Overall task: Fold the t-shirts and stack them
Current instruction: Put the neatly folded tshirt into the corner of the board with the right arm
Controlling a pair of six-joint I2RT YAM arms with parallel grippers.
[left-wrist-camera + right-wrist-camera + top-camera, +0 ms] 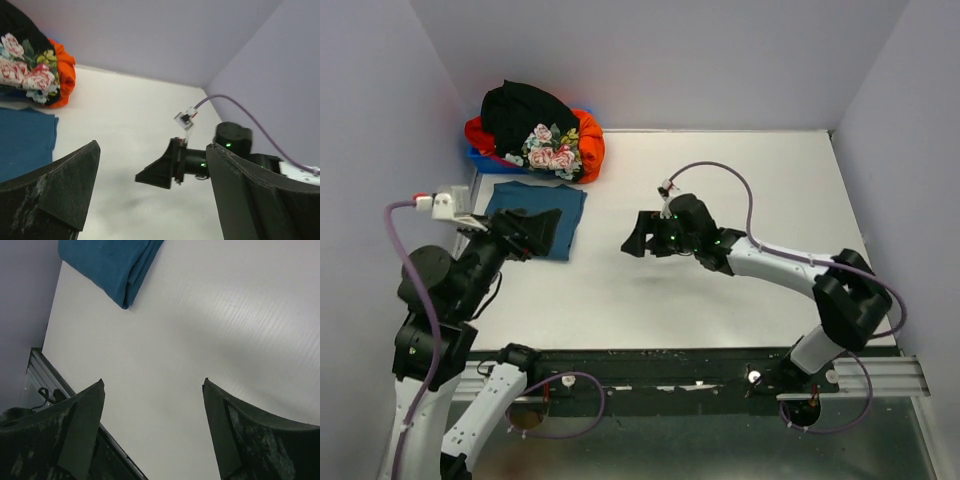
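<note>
The left claw [552, 235] is released, its two black fingers [55, 195] spread wide with nothing between them. It hangs over the near right corner of the folded dark teal-blue cloth t-shirt [525, 202]; it does not touch the cloth. The right claw [638, 238] is also released and empty, its black fingers [75, 430] standing wide apart over bare white bench [740, 190] near the middle, pointed toward the left side and well apart from the teal shirt. The two claws face each other across an open stretch of bench. The teal shirt lies flat as a neat rectangle close to the bench's left edge, its layered folded edge showing in the right wrist view. Just beyond it, in the far left corner, sits a heap of unfolded shirts: a black cloth t-shirt [525, 110] on top, a black t-shirt printed with pink-white flowers [552, 150] draped down the front, and an orange-red t-shirt [591, 145] bulging out at the right. The heap rests on a small blue plastic bin [480, 157], only its rim showing.
</note>
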